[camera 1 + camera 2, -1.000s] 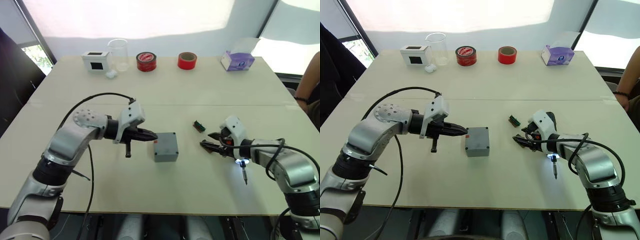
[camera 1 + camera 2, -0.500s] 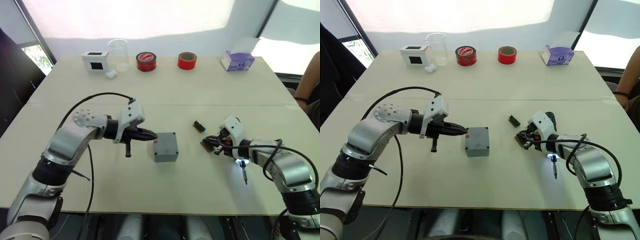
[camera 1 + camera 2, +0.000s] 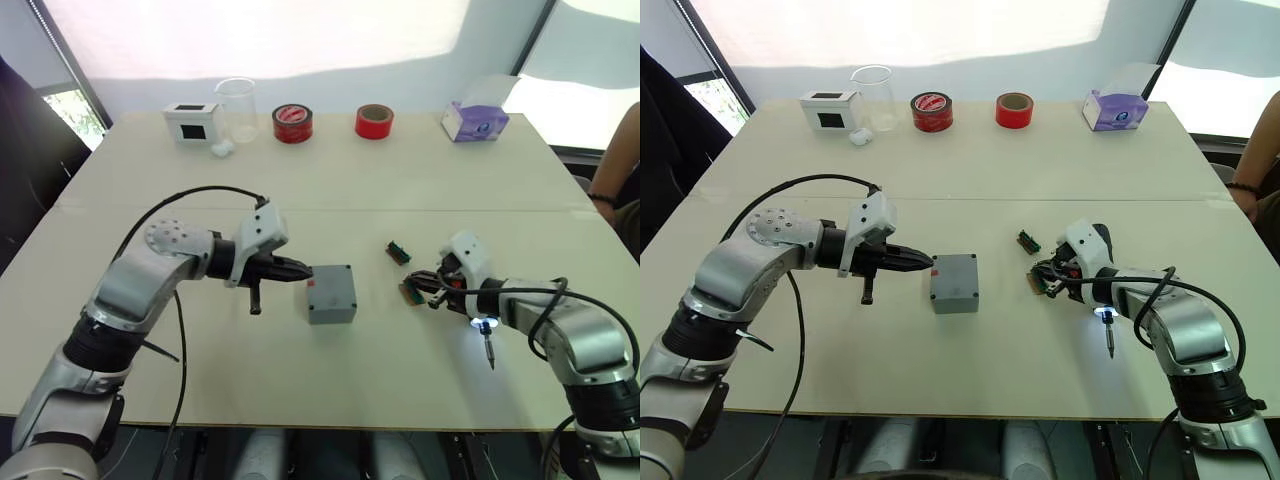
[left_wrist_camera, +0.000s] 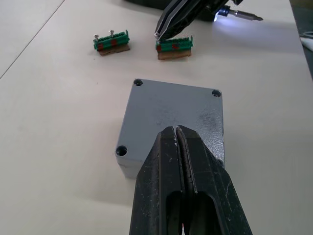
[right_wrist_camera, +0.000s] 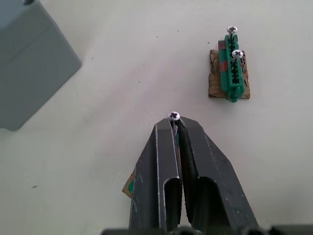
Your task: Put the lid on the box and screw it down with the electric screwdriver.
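You see the box (image 4: 172, 115) in matt grey cast metal, its lid (image 4: 178, 111) faintly mottled. The table (image 3: 400, 190) is smooth, matt cream. Both tape rolls (image 3: 292, 123) look glossy red (the far beaker (image 3: 236, 108) is clear, shiny plastic or glass).

box (image 3: 331, 293) mid-table, screwdriver (image 3: 486, 332) right of it
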